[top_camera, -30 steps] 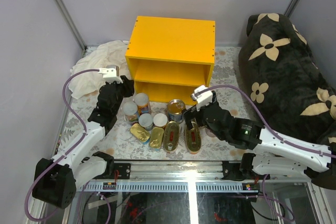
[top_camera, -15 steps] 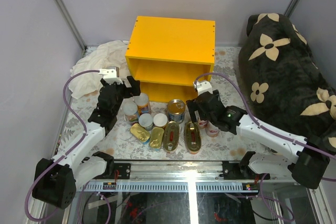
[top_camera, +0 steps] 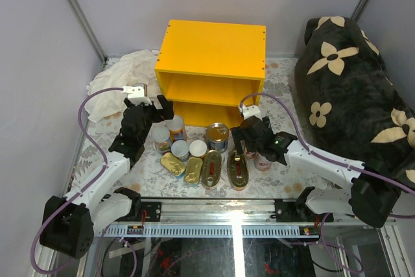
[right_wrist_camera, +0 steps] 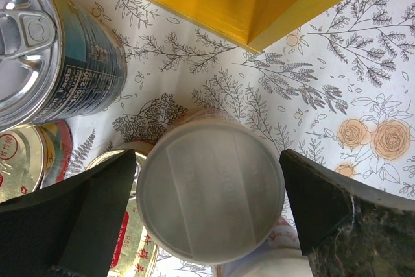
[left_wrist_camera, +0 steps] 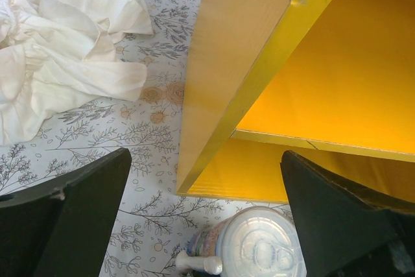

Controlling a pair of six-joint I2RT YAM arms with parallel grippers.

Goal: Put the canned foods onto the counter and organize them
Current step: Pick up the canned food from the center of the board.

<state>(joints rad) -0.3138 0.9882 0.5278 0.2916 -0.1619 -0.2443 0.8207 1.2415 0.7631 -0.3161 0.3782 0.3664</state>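
Cloth: the white cloth [left_wrist_camera: 58, 43] lies out past the left finger of the left gripper [top_camera: 162, 105], with a strip of floral floor [left_wrist_camera: 149, 154] between them.
Left gripper: its fingers are spread wide and clamp nothing. A pull-tab tin [left_wrist_camera: 259, 248] stands low between them.
Counter: the yellow counter [top_camera: 214, 47] stands straight ahead of the left gripper, its near left edge pointing between the fingertips. The shelf mouth faces the right finger.
Tins: the steel can [top_camera: 217, 135] and the gold fish tins [top_camera: 211, 167] sit on the floor between the two grippers.
Right gripper: the right gripper [top_camera: 246, 142] is wide and straddles a white-lidded can [right_wrist_camera: 211, 189]. The lid fills the span between the fingers; whether they touch it I cannot tell. The steel can is just outside its left finger, and the counter's lower corner is just ahead.
Cushion: the dark flowered cushion [top_camera: 350, 89] lies well off to the right.
Change: a second ago the left fingers stood narrow, and they have since spread. The right arm has stretched forward and lower, onto the can. The tins lie as before.
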